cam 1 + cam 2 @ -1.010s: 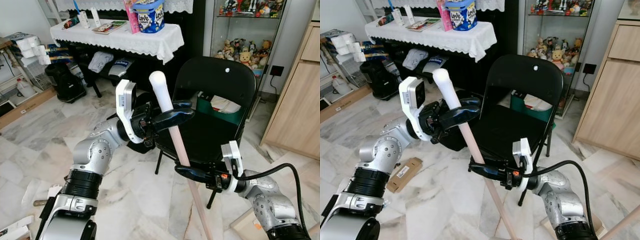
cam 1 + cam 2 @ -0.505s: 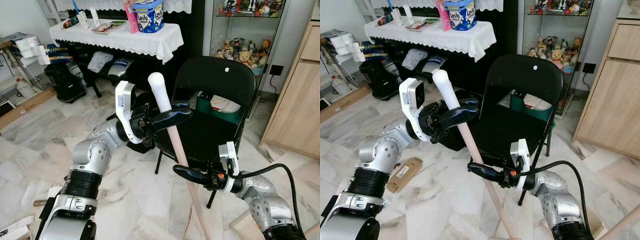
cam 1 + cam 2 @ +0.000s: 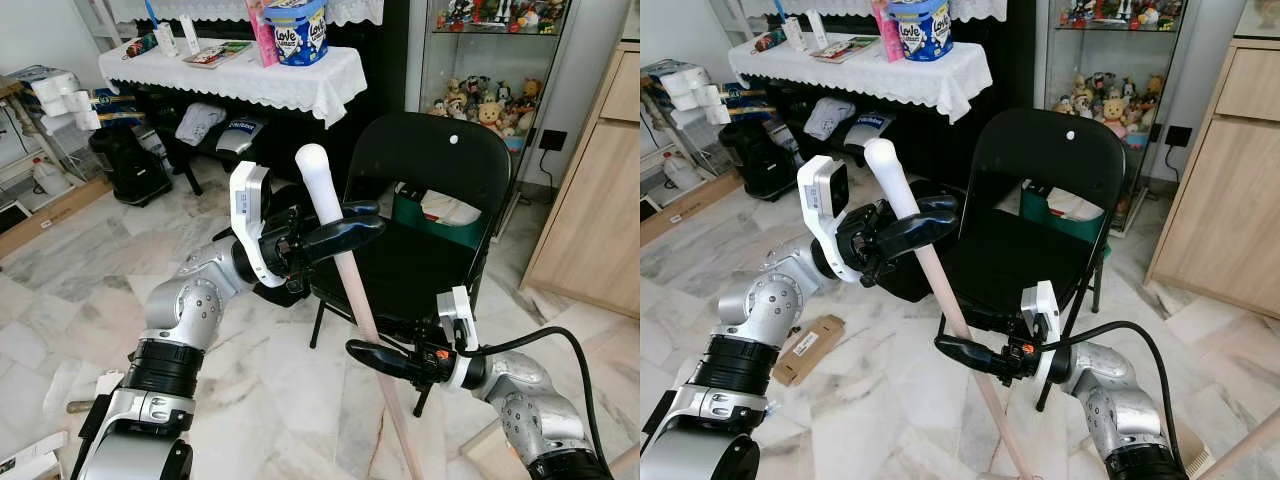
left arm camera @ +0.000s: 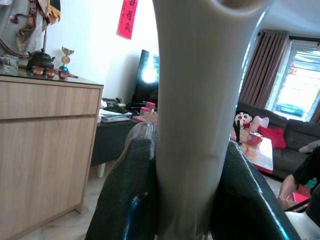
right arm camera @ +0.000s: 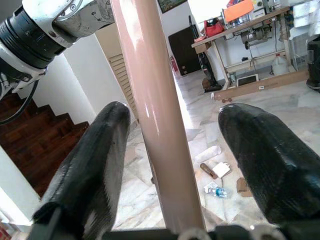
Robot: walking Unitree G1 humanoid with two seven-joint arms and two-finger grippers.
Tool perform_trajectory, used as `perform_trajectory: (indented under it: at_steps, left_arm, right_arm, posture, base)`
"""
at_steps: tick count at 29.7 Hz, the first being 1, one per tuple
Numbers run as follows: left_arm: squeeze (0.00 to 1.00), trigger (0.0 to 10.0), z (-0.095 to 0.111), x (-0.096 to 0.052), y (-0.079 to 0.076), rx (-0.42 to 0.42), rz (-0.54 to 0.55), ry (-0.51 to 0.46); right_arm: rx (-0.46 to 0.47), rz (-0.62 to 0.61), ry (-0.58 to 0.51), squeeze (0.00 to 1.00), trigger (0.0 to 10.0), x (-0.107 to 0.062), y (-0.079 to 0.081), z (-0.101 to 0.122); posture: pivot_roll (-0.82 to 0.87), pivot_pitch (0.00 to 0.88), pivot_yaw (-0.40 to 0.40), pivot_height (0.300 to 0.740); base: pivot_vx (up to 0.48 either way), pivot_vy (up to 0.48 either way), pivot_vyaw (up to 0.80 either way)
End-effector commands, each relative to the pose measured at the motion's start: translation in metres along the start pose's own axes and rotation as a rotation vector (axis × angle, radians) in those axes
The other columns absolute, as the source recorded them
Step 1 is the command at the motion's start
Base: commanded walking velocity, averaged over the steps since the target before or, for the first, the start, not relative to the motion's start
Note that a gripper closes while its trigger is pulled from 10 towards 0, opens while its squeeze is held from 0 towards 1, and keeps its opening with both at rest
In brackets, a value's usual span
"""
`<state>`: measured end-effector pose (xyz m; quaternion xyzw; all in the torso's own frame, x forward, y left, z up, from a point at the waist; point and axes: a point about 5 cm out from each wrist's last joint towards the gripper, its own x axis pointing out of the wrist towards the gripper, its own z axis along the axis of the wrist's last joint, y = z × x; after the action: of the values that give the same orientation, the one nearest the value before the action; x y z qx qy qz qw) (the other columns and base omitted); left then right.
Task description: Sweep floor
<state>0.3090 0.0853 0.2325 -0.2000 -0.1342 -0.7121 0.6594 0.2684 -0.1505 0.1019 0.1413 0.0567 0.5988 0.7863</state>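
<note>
Broom handle (image 3: 345, 265) is clamped near its top by the left gripper (image 3: 345, 232); right gripper (image 3: 385, 360) is spread wide around the shaft lower down — ungripped. Sweeping is judged barely begun — debris is seen on the marble floor (image 3: 60, 290).

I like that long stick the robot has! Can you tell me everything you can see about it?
The broom handle is a long, smooth pole, pale pink along its length with a rounded white cap on top. It leans at a slant in front of the black chair, its top tipped toward the robot's left. The left gripper is clamped around it just under the cap. Lower down, the right gripper sits with its fingers spread on either side of the pole, not squeezing it. Its bottom end runs out of view.
</note>
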Motion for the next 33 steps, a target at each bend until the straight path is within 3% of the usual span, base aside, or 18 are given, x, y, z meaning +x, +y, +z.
perform_trajectory:
  at_steps: [1,29,30,31,32,33]
  left_arm:
    - [0.0,0.0,0.006,0.0,-0.002,0.01,-0.024,-0.019]
    - [0.0,0.0,-0.001,0.002,0.001,0.027,0.018,0.011]
    - [0.0,0.0,-0.004,0.003,0.004,0.041,0.048,0.034]
    - [0.0,0.0,-0.006,0.004,0.006,0.052,0.068,0.05]
    - [0.0,0.3,-0.009,0.004,0.01,0.073,0.098,0.078]
    - [0.0,7.9,-0.014,0.004,0.013,0.096,0.128,0.113]
  right_arm:
    - [0.01,0.023,-0.003,1.0,10.0,0.005,0.002,-0.001]
    - [-0.005,0.016,-0.009,1.0,10.0,0.004,0.003,0.002]
    - [-0.023,-0.009,-0.005,0.59,10.0,0.004,0.001,0.001]
    - [-0.034,-0.027,-0.002,0.59,10.0,0.004,-0.001,0.001]
    - [-0.041,-0.053,-0.007,0.0,10.0,0.004,-0.004,0.001]
    - [-0.047,-0.079,-0.018,0.0,10.0,0.004,-0.006,0.002]
  posture:
    - [-0.11,0.0,0.153,0.74]
    - [-0.11,0.0,0.154,0.74]
    - [-0.11,0.0,0.154,0.74]
    - [-0.11,0.0,0.154,0.74]
    - [-0.1,0.0,0.157,0.74]
    - [-0.11,0.0,0.159,0.74]
  base:
    - [0.0,0.0,0.0]
    - [0.0,0.0,0.0]
    - [0.0,0.0,0.0]
    - [0.0,0.0,0.0]
    - [0.0,0.0,0.0]
    - [0.0,0.0,0.0]
